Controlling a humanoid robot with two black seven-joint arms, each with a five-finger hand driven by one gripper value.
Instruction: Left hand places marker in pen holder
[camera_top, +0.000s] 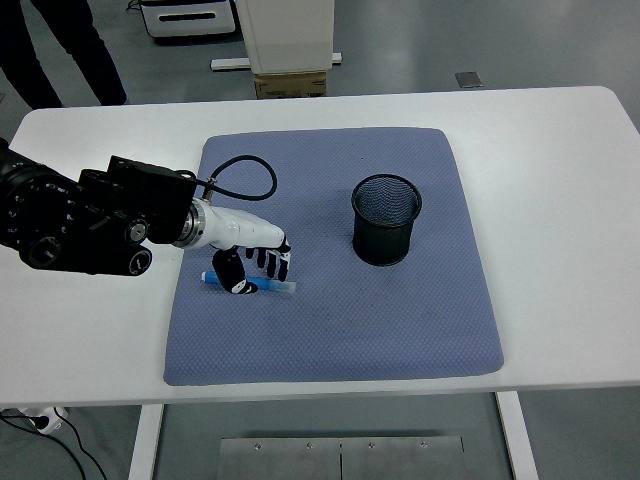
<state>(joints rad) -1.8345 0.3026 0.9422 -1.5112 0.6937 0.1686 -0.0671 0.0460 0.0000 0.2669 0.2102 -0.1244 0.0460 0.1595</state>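
A blue marker (262, 285) with a pale cap end lies flat on the blue-grey mat (330, 330), left of centre. My left hand (252, 265) comes in from the left and hangs right over the marker's middle and right half, fingers pointing down and spread, thumb tip at the marker. I cannot see a closed grasp on it. The black mesh pen holder (386, 219) stands upright on the mat to the right, well apart from the hand. The right arm does not show.
The mat covers the middle of the white table (560, 200). A person's legs (60, 45) stand beyond the far left corner. A white cabinet and a cardboard box (290, 82) stand behind the table's far edge.
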